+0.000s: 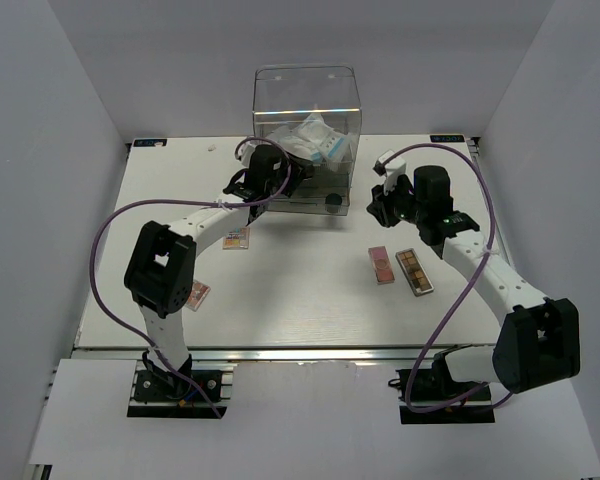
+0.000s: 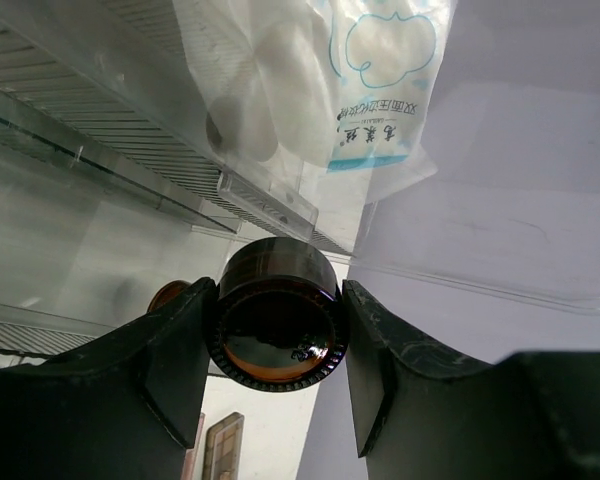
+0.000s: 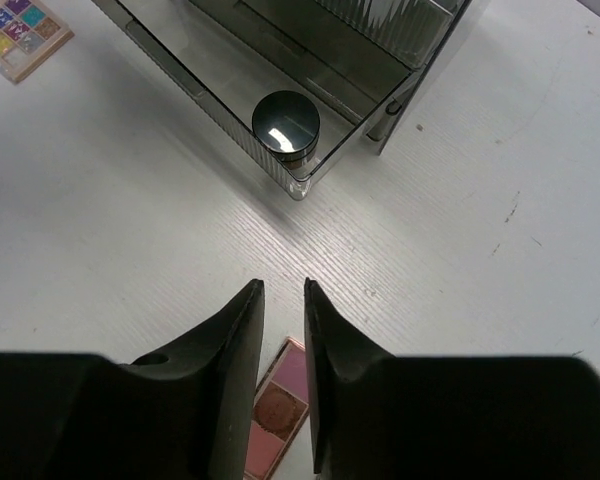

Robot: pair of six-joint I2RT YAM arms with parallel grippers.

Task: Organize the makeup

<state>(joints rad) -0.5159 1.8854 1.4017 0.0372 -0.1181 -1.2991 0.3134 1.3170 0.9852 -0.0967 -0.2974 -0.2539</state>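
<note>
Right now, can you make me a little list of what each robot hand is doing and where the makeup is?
left gripper: shut on the black cylinder, at the clear box
right gripper: open, empty, above the pink palette
small dark jar: in the box's low tray corner
packet: inside the box
brown palette: on the table, beside the pink one
multicolour palette: on the table

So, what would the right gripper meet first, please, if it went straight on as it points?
Likely the bare table just ahead, though depth is unclear; beyond lies the clear drawer holding a dark jar.
</note>
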